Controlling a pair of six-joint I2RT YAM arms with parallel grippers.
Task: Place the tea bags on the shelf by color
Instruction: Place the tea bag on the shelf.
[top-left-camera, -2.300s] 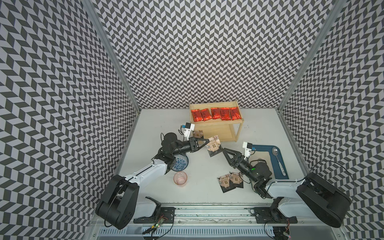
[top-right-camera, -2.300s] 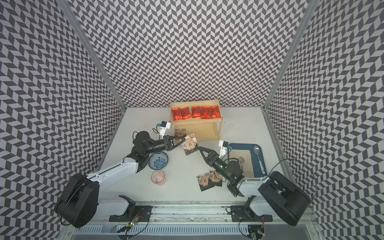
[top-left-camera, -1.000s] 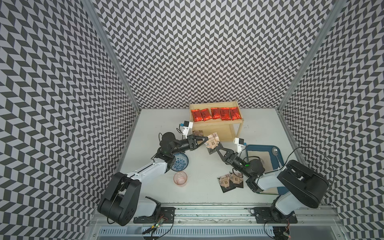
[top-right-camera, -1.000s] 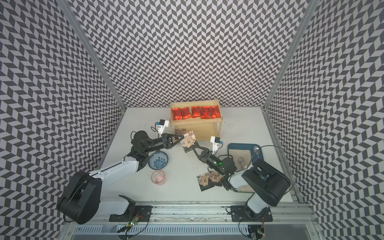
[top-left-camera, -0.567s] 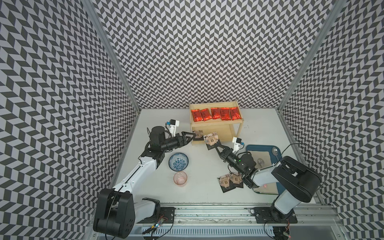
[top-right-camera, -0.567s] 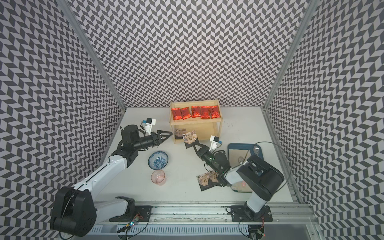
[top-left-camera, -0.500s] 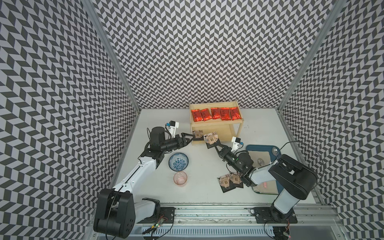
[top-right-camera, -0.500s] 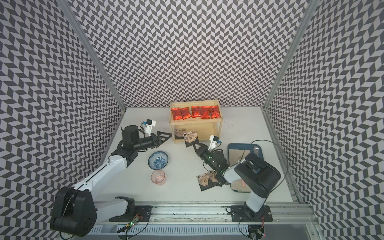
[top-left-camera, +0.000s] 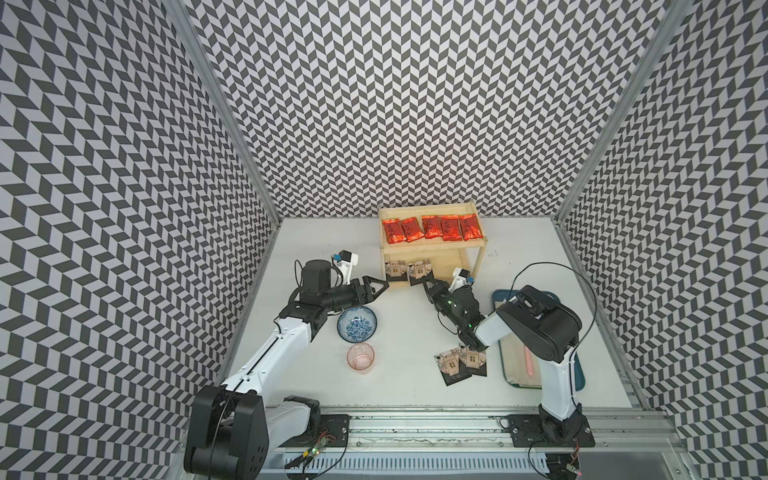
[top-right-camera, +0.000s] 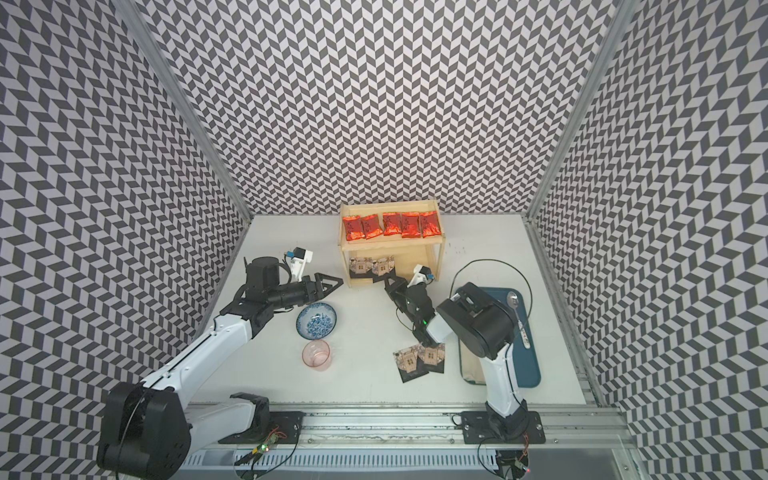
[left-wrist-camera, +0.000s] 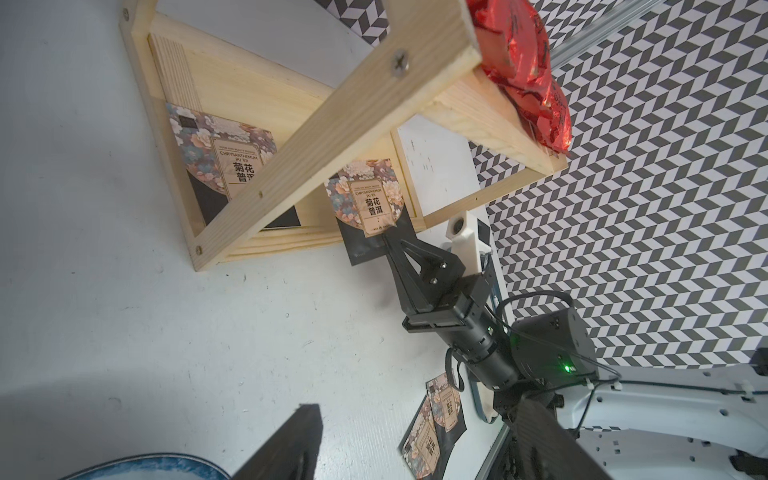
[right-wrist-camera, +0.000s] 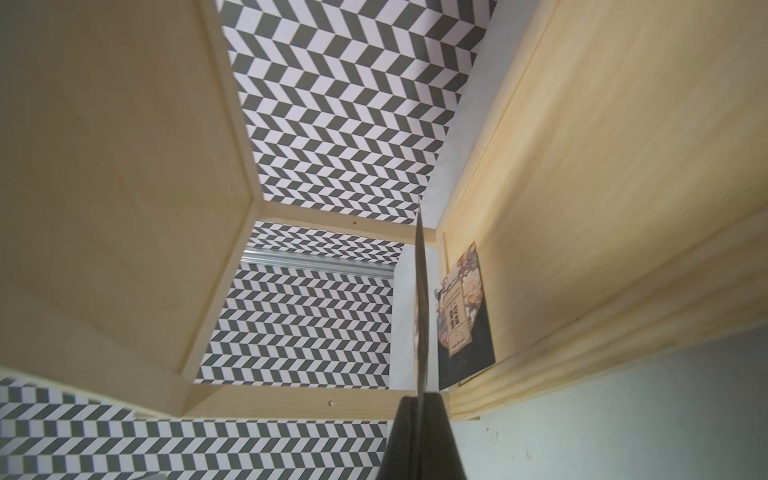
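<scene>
- The right gripper is clamped on the near edge of the held black tea bag. The packet reaches ahead of the jaws over the lower board of the shelf, and its near part overhangs the front rim.
- Just beside it, on the side toward the left gripper, the shelved black tea bag lies flat on the same board, inside the rim.
- On the other side of the right jaws, the lower board is bare wood up to the corner post.
- Above the right jaws, five red tea bags sit side by side across the top tier.
- The left gripper's jaws are spread wide with nothing between them. Their tips are near the shelf's front corner.
- Bare table lies between the two grippers.
- Below and behind the left jaws stands a blue bowl, with a pink cup farther back.
- Well behind the right jaws, two loose black tea bags overlap on the table, beside a blue tray.
</scene>
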